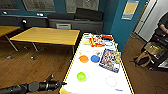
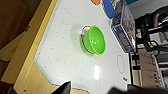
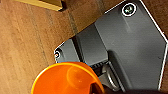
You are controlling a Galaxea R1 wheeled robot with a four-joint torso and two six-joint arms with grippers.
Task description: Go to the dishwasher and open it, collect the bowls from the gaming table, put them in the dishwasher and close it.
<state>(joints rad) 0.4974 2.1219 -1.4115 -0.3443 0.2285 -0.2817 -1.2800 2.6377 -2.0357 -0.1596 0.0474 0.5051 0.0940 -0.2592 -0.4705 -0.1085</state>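
Observation:
The gaming table [image 1: 97, 85] is a long white top with a yellow edge. On it sit a lime-green bowl [image 1: 81, 76], an orange bowl [image 1: 83, 59] and a blue bowl [image 1: 95, 58]. My left gripper [image 1: 60, 83] reaches in at the table's near left edge, open, a short way from the lime-green bowl [image 2: 94, 40]. In the left wrist view its dark fingertips [image 2: 64, 88] stand apart with nothing between them. In the right wrist view another orange bowl [image 3: 65, 80] hangs close above the wooden floor and my grey base [image 3: 130, 50], with the right gripper shut on its rim. The dishwasher is out of view.
A colourful board-game box [image 1: 110, 60] lies right of the blue bowl, more boxes [image 1: 96, 41] at the far end. Yellow-topped tables [image 1: 47, 35] stand to the left on the wooden floor. A person [image 1: 163, 23] and bags [image 1: 143, 58] are at the right.

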